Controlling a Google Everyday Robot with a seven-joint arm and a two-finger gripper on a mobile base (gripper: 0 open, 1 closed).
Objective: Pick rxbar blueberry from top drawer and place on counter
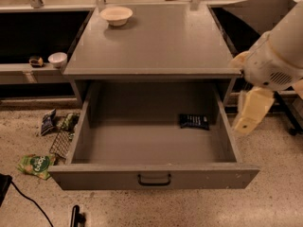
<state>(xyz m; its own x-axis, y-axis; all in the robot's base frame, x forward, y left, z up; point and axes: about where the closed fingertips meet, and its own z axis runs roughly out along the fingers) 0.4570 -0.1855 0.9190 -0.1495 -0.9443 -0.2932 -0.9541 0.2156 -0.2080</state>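
Observation:
The rxbar blueberry (pixel 194 121), a flat dark bar, lies on the floor of the open top drawer (pixel 154 173), near its back right corner. The drawer is pulled fully out and has a black pull handle (pixel 154 179). The grey counter (pixel 151 41) is the cabinet top above it. My gripper (pixel 252 111), pale cream, hangs at the right, just outside the drawer's right wall, level with the bar and above the floor. It holds nothing that I can see.
A white bowl (pixel 116 15) stands at the counter's back left. A green snack bag (pixel 37 165), a dark foil packet (pixel 47 122) and a wire rack (pixel 61 141) lie on the floor at left. A small white cup (pixel 57 59) sits on the left shelf.

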